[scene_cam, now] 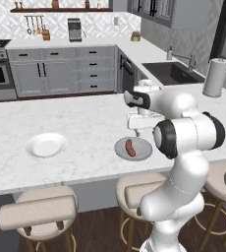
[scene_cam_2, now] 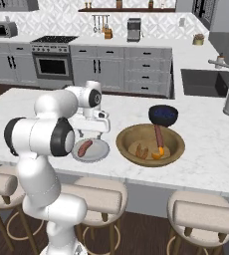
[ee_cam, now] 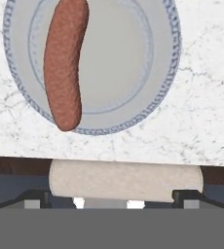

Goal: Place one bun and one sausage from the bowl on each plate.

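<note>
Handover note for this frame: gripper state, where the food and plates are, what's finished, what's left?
Gripper: above the grey plate; open or shut cannot be told, fingers hidden.
Grey plate: one sausage lies on it, no bun.
White plate: bare, to the left on the counter.
Wooden bowl: holds a sausage and brownish pieces that I cannot identify.
Done: one sausage placed.
Left: bun for the grey plate; bun and sausage for the white plate.

2 plates: grey (scene_cam: 143, 152) w/ 1 sausage (scene_cam: 130, 147), white (scene_cam: 46, 145), 1 wooden bowl (scene_cam_2: 150, 145), 1 dark bowl (scene_cam_2: 163, 114), 1 paper towel roll (scene_cam: 216, 77)
</note>
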Controlling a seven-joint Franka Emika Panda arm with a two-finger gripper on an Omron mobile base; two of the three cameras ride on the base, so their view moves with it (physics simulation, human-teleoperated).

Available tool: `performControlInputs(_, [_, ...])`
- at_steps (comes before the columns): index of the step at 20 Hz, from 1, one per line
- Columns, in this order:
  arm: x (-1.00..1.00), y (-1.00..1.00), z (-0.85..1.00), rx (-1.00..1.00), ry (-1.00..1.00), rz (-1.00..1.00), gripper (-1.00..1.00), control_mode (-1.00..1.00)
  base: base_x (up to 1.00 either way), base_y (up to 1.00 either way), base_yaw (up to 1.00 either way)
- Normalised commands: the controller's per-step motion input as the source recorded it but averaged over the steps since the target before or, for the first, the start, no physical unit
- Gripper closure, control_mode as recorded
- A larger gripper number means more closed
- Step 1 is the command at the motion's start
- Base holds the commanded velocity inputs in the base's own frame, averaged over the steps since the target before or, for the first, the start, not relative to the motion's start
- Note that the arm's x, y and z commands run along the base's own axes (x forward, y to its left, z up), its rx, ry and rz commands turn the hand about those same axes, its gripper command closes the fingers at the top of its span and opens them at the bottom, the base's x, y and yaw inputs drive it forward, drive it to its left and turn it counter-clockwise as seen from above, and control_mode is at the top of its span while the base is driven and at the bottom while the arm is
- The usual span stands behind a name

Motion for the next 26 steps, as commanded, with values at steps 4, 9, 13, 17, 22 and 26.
performControlInputs(4, [-0.04,-0.59,0.19,0.0,0.0,0.0,-1.0,-1.0,0.0,0.0,0.0])
performControlInputs(9, [-0.1,-0.26,0.03,0.0,0.0,0.0,-1.0,-1.0,0.0,0.0,0.0])
performControlInputs(13, [-0.01,-0.61,0.04,0.02,0.03,0.0,-1.0,-1.0,0.0,0.0,0.0])
performControlInputs(17, [0.06,-0.96,0.05,0.09,0.04,0.0,-1.0,-1.0,0.0,0.0,0.0])
performControlInputs(22, [0.15,-0.65,0.0,0.03,0.01,0.0,-1.0,-1.0,0.0,0.0,0.0])
performControlInputs(26, [0.34,-0.41,-0.12,0.0,0.0,0.02,-1.0,-1.0,0.0,0.0,0.0])
